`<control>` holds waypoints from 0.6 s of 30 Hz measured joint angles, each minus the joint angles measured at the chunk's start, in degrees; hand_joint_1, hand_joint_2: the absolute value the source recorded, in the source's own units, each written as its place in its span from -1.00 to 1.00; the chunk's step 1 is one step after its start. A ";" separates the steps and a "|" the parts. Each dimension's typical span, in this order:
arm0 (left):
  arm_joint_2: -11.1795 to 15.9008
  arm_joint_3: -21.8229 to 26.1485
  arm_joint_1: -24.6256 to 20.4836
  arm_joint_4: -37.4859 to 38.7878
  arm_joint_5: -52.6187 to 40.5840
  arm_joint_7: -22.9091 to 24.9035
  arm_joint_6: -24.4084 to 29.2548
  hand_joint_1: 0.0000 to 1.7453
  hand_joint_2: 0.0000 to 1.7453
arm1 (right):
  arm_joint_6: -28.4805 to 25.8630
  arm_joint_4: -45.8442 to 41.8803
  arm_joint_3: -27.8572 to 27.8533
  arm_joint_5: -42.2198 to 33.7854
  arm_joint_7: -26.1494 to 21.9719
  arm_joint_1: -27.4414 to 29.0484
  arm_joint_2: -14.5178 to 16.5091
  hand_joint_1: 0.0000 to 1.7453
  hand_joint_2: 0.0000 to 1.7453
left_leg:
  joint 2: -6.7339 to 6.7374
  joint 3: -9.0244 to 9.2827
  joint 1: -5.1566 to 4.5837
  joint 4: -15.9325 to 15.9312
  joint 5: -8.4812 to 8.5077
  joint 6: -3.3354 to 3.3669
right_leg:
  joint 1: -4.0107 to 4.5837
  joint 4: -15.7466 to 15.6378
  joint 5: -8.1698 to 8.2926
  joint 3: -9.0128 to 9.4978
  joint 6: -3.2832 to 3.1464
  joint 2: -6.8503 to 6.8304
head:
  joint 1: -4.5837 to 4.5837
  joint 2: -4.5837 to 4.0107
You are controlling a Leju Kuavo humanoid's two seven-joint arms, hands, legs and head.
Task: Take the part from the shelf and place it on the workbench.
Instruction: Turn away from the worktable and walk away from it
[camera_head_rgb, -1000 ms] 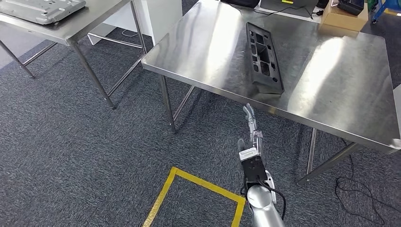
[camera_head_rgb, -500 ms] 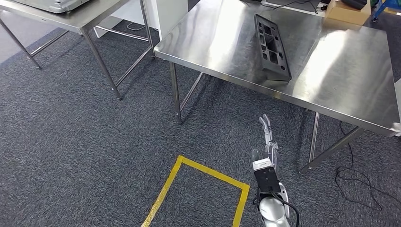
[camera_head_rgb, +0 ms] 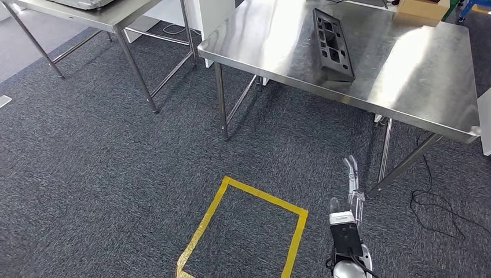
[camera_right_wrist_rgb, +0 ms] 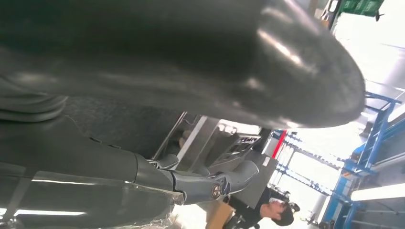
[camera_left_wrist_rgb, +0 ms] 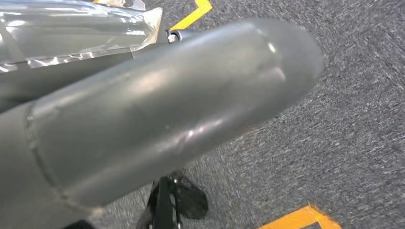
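Observation:
The black slotted part (camera_head_rgb: pixel 333 43) lies flat on the steel workbench (camera_head_rgb: pixel 417 87), near its front edge, with nothing touching it. My right hand (camera_head_rgb: pixel 352 191) hangs low over the carpet in front of the bench, well short of the part, its fingers straight and holding nothing. In the right wrist view its thick thumb (camera_right_wrist_rgb: pixel 191 57) and outstretched fingers (camera_right_wrist_rgb: pixel 210 183) are bare. My left hand's grey thumb (camera_left_wrist_rgb: pixel 143 109) hangs above the carpet in the left wrist view; its fingers are hidden.
A second steel table (camera_head_rgb: pixel 110 14) stands at the upper left. A yellow tape square (camera_head_rgb: pixel 249 231) marks the carpet by my right hand. A cardboard box (camera_head_rgb: pixel 425 8) sits at the bench's far edge. Cables (camera_head_rgb: pixel 446 214) lie under the bench. A person (camera_right_wrist_rgb: pixel 277 210) stands beyond it.
The whole picture has shifted: the camera has moved back from the workbench, so bench and part sit higher in view. My right hand now shows lower in the frame, still holding nothing.

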 joint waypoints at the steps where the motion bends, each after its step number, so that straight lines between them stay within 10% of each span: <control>1: 0.06 -0.31 -0.06 0.03 -0.22 0.01 -0.13 -1.00 -1.00 | -0.20 -0.61 -0.25 0.01 0.03 0.27 -0.07 -1.00 -1.00 | -0.12 2.03 -0.14 -3.37 -1.46 0.21 | 0.01 0.46 0.48 -0.64 0.44 0.02 | -0.05 0.00; 5: 0.37 -1.35 0.18 0.08 -1.18 0.06 -0.38 -1.00 -1.00 | -1.10 -2.33 -1.12 -0.02 0.32 2.15 -0.34 -1.00 -1.00 | 0.07 1.45 -1.09 -6.29 -1.58 3.29 | -0.40 0.96 1.49 -2.03 1.88 0.18 | 0.09 0.00; 9: 0.83 -2.42 0.43 0.06 -2.25 -0.65 -0.19 -1.00 -1.00 | -2.24 -3.75 -2.07 0.31 0.97 3.83 -0.56 -1.00 -1.00 | -0.05 -2.71 -1.36 -6.44 1.48 5.21 | -0.52 12.30 -8.15 -5.83 0.74 0.66 | 0.46 0.00; 11: 0.96 -2.99 0.54 0.06 -2.70 -1.63 -0.03 -1.00 -1.00 | -2.82 -4.23 -2.50 0.61 1.31 4.42 -0.67 -1.00 -1.00 | -0.51 -4.61 -1.61 -6.37 3.12 5.24 | -0.31 18.58 -9.08 -6.03 1.12 0.91 | 0.51 0.00; 14: 1.09 -3.46 0.69 0.09 -2.62 -3.39 -0.26 -1.00 -1.00 | -3.27 -4.90 -3.10 0.69 1.54 5.42 -0.78 -1.00 -1.00 | -1.76 -6.77 -1.91 -6.28 5.30 5.01 | 0.48 13.94 -5.69 0.42 1.06 2.56 | 0.52 0.00; 18: 0.97 -3.67 0.49 0.28 -2.25 -3.58 -0.89 -1.00 -1.00 | -3.54 -6.23 -3.77 0.60 1.69 6.15 -0.92 -1.00 -1.00 | -3.57 -7.85 -2.05 -6.43 7.69 4.00 | 1.69 -2.34 -8.49 11.47 -1.63 5.67 | 0.65 0.00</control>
